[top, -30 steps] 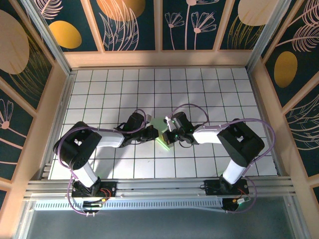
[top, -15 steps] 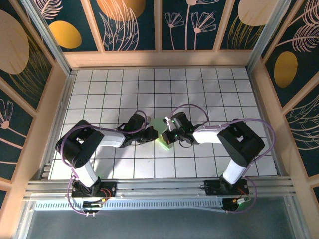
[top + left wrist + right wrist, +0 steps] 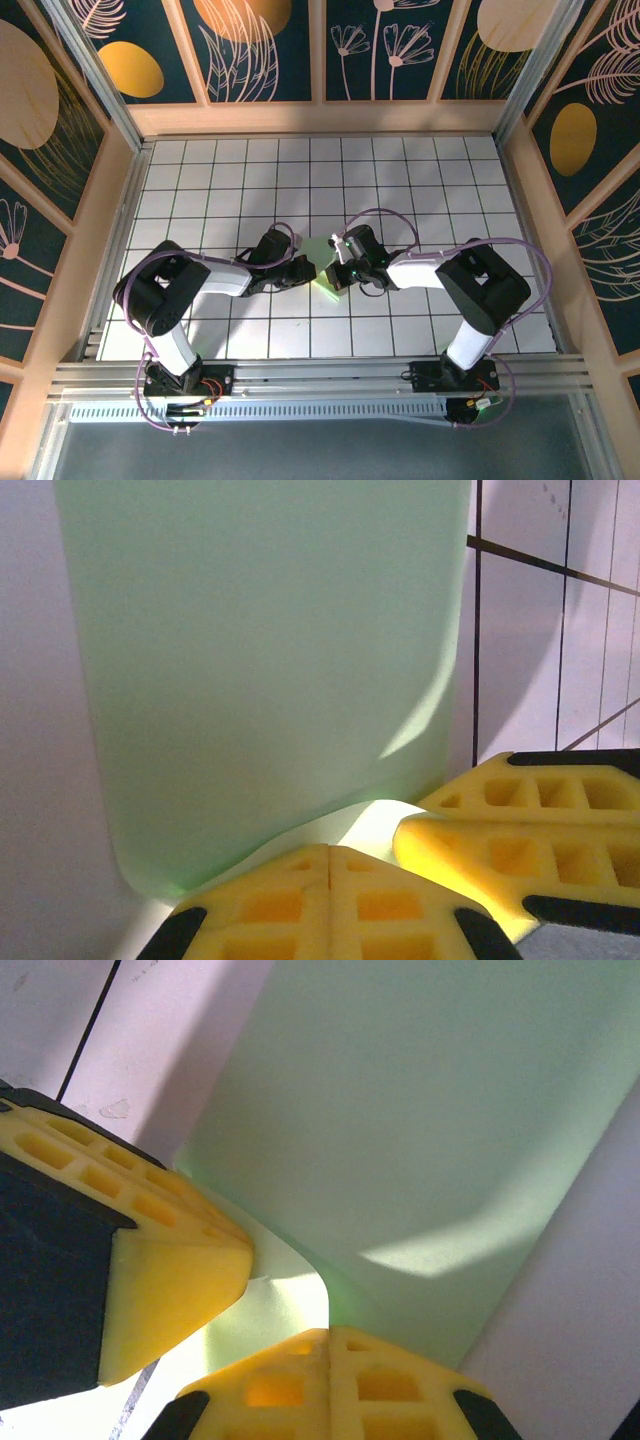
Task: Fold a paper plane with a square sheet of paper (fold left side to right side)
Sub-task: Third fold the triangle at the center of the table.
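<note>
Left end effector (image 3: 330, 865), right end effector (image 3: 330, 1348) — on paper (image 3: 270, 660)

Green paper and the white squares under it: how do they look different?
Colour: the square sheet of paper is pale green; the grid tiles are white. Markings: the paper is plain, while thin dark lines divide the tiles. Extent: from above, the paper is one small patch; the tiles spread much wider. Both look smooth and pale.
</note>
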